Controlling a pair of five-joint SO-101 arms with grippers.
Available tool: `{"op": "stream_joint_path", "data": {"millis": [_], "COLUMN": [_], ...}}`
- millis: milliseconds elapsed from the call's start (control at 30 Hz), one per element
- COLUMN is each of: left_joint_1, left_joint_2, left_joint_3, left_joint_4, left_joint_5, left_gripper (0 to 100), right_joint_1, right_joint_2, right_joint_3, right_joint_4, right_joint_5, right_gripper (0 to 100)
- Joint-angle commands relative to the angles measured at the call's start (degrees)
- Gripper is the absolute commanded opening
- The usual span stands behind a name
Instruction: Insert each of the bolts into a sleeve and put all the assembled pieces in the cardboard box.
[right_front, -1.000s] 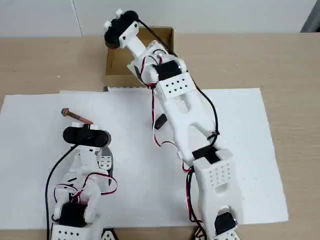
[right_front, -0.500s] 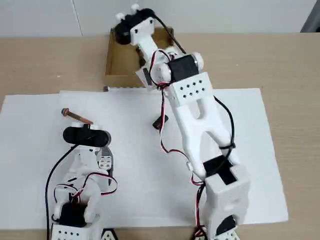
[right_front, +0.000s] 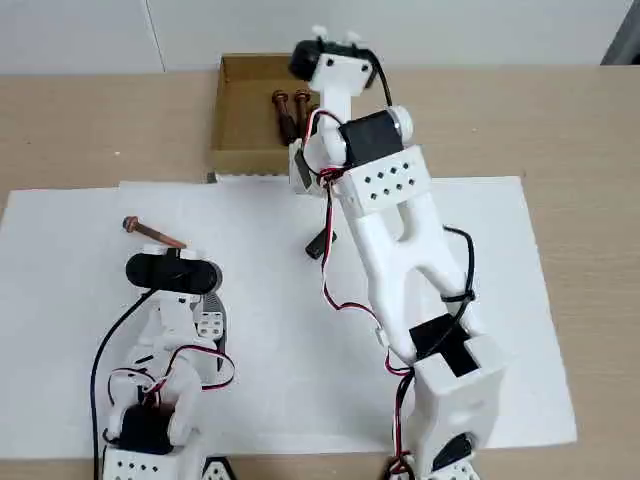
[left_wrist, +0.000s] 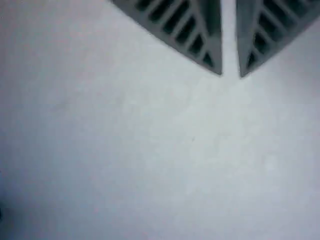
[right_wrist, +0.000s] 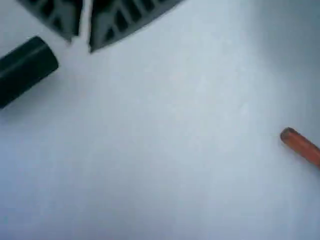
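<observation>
Plainly, the copper-brown metal bolt (right_front: 152, 231) lies on the white paper sheet (right_front: 250, 350) near the left tool (left_wrist: 230, 73), whose jaws sit almost together, empty. Likely light, rigid, apt to roll; pinch it mid-shank. The right tool (right_wrist: 83, 44), likewise closed, hangs by the short black tubular sleeve (right_wrist: 24, 70).

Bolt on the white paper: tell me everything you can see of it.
The bolt is a slim, copper-brown, metal-looking piece with a wider round head and a straight shank. It is bare, with no sleeve on it, and lies flat and slanted on the white paper, its tip close to an arm's black housing.
</observation>
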Motion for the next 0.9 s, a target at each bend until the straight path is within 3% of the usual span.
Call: {"op": "stream_joint_path", "data": {"millis": [0,233,467,867], "left_joint_1": [-0.4,-0.4,-0.4,-0.4], "left_joint_2": [-0.5,-0.5,-0.5,-0.5], "left_joint_3": [-0.2,-0.2,-0.2,-0.2], "left_joint_4": [-0.3,-0.3,-0.3,-0.3], "left_joint_5": [-0.2,-0.2,-0.2,-0.2], "left_gripper": [1,1,1,1], "right_joint_1": [0.8,0.8,0.7,-0.1], "right_joint_2": [-0.2,5.2,9.2,14.2], "right_joint_3": [3.6,5.7,5.6,5.5], "right_joint_4": [0.4,0.2,0.1,-5.2], "right_joint_5": [-6.1,-10.2,-12.2,-12.6], "right_gripper": [0.9,1.5,20.1,14.7]}}
